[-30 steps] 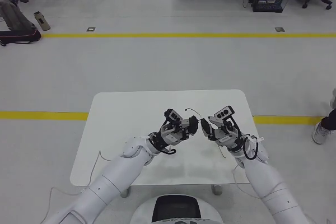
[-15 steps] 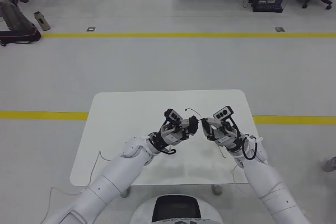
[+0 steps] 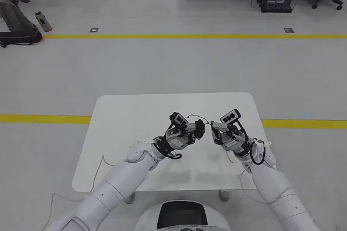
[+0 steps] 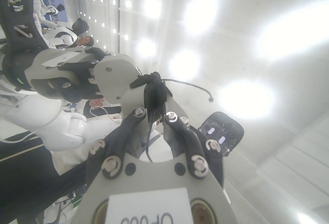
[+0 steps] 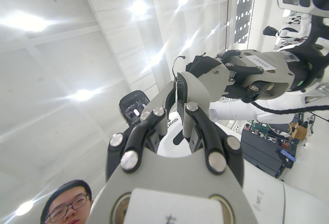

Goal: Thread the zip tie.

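Light, springy and slick, the zip tie is clenched by the left gripper and, seemingly, the right gripper, and is best held near its tip.

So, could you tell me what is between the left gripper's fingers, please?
The left gripper pinches a black zip tie: one strand runs toward the palm, its tail curves away free. The pads and the right gripper cover the pinched part.

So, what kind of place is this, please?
Probably a large robot laboratory or test hall: a wide pale floor marked with yellow lines, a single white table, and other white robots in the background under a high ceiling.
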`<act>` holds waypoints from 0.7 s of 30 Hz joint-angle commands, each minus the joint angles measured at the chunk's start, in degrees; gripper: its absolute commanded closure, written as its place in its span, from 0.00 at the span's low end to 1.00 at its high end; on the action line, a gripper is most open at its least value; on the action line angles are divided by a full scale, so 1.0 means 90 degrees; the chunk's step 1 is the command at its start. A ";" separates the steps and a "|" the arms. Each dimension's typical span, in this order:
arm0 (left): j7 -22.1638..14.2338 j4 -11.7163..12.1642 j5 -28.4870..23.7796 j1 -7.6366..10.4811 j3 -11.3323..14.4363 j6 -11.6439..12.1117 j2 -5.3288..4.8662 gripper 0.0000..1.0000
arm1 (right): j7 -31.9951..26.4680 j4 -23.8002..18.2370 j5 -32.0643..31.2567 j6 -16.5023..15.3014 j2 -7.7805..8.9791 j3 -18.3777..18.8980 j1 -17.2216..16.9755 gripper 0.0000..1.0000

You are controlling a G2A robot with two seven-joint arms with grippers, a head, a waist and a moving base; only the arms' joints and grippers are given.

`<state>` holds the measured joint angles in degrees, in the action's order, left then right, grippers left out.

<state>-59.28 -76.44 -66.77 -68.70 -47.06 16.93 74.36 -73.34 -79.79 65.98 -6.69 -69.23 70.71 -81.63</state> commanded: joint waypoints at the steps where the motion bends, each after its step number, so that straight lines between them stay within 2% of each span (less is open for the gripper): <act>1: 0.0000 0.0000 0.0000 0.0000 0.0000 0.0000 0.0000 1.00 | -0.0004 0.0010 -0.0010 0.0007 -0.0004 0.0005 0.0005 1.00; 21: 0.0000 0.0000 0.0000 0.0000 0.0000 0.0000 0.0000 1.00 | -0.0044 0.0123 -0.0153 0.0036 -0.0024 0.0109 0.0019 1.00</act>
<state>-59.28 -76.44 -66.77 -68.70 -47.06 16.93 74.36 -73.74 -78.72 64.64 -6.32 -69.43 71.64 -81.43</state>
